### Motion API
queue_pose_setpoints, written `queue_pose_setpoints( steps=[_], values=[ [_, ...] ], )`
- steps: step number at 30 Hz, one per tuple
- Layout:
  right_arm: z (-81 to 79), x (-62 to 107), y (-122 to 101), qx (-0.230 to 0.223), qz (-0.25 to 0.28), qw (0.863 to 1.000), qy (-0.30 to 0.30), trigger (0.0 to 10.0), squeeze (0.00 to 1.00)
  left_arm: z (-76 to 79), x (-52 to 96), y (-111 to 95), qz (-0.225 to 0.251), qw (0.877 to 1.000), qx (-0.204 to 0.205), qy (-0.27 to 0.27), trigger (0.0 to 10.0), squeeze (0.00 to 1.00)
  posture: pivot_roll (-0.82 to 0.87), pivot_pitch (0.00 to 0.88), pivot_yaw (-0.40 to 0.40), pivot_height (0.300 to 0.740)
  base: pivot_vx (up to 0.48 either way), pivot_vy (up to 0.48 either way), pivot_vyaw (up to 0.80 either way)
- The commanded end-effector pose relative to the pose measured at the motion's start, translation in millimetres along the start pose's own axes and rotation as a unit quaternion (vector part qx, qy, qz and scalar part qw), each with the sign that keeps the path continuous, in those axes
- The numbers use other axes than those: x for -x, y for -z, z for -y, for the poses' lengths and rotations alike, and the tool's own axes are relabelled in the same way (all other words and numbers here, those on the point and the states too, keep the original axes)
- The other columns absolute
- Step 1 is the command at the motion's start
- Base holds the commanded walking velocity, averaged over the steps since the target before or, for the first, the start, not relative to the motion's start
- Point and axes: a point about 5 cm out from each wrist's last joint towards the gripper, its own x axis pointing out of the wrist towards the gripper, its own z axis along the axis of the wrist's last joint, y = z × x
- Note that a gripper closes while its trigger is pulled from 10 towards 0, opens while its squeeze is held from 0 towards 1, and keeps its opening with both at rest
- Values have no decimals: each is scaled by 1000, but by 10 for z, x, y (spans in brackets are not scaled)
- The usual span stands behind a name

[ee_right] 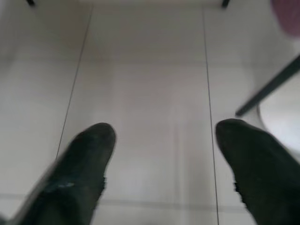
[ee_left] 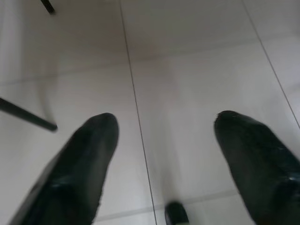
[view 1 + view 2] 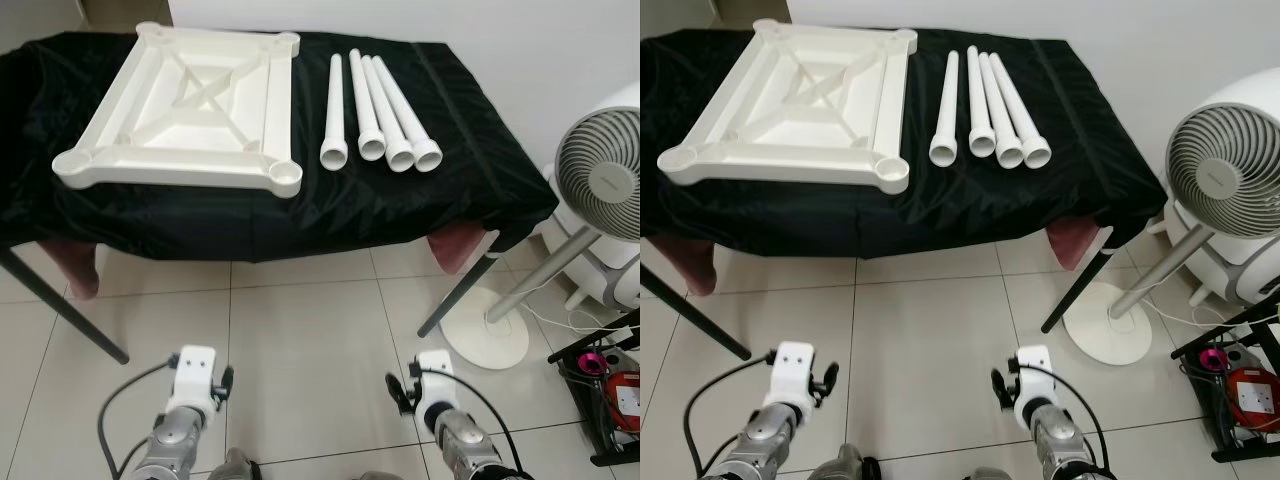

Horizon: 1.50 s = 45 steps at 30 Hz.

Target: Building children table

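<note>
White tabletop [image 3: 185, 105] lies upside down on black-draped table [image 3: 480, 170], leg sockets up. Four white leg tubes [image 3: 378, 100] beside it on right, side by side, long axes front-to-back, flared ends toward robot. Left gripper [image 2: 161, 136], right gripper [image 1: 161, 140] low over tiled floor [image 3: 320, 340], fingers apart, empty.

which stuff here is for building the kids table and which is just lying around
For the job:
tabletop, upside down on the black cloth
four legs, lying beside it

Lying about:
fan
rack by the fan
</note>
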Motion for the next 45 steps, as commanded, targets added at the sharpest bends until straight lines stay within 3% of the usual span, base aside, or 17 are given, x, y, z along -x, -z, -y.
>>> queue_pose_setpoints(
  steps=[1, 10, 16, 17, 22, 28, 29, 30, 31, 32, 33, 34, 41, 45],
  values=[
    [65, -6, -98, -5, 33, 999, 15, 10000, 0, 119, -5, -95, 34, 995, -1, 93, 10000, 0, -5, 102, -25, 740, 0, 0, 0],
    [97, -104, -632, -11, 159, 987, 15, 10000, 0, 95, -24, -587, 159, 983, -1, 92, 10000, 0, 11, 82, -30, 740, 0, 0, 0],
    [75, -113, -716, -15, 177, 984, 1, 10000, 0, 77, -10, -643, 171, 980, 3, 100, 10000, 0, 14, 80, -31, 740, 0, 0, 0],
    [61, -113, -745, -7, 184, 983, -3, 10000, 1000, 66, -2, -657, 176, 979, 9, 105, 10000, 1000, 18, 77, -32, 740, 0, 0, 0],
    [37, -101, -850, 1, 207, 978, -7, 10000, 1000, 41, 41, -741, 194, 975, 10, 106, 10000, 1000, 26, 75, -33, 740, 0, 0, 0],
    [40, -68, -1156, -2, 262, 965, -13, 10000, 1000, 50, 91, -1091, 243, 965, 5, 102, 10000, 1000, 30, 69, -32, 740, 0, 0, 0],
    [41, -64, -1203, 0, 270, 963, -11, 10000, 1000, 54, 96, -1147, 251, 963, 3, 101, 10000, 929, 30, 69, -32, 740, 0, 0, 0],
    [51, -62, -1266, 2, 279, 960, -5, 10000, 1000, 52, 100, -1221, 263, 960, 2, 96, 10000, 98, 29, 66, -28, 740, 0, 0, 0],
    [63, -58, -1341, 3, 291, 957, 1, 10000, 1000, 44, 101, -1296, 272, 958, 2, 90, 10000, 0, 27, 64, -26, 740, 0, 0, 0],
    [63, -58, -1341, 3, 291, 957, 1, 10000, 1000, 44, 101, -1296, 272, 958, 2, 90, 10000, 0, 27, 64, -26, 740, 0, 0, 0],
    [76, -51, -1410, 4, 301, 953, 8, 10000, 882, 40, 106, -1360, 277, 957, 8, 87, 10000, 0, 26, 62, -25, 740, 0, 0, 0],
    [89, -43, -1485, 0, 312, 950, 14, 10000, 0, 38, 111, -1438, 284, 955, 19, 83, 10000, 0, 26, 62, -25, 740, 0, 0, 0],
    [105, -6, -1783, 6, 344, 938, 43, 10000, 0, 62, 131, -1740, 311, 947, 42, 73, 10000, 0, 23, 50, -24, 740, 0, 0, 0],
    [84, 25, -1910, 16, 358, 933, 40, 10000, 0, 51, 146, -1829, 325, 943, 15, 74, 10000, 0, 22, 42, -19, 740, 0, 0, 0]
  ],
)
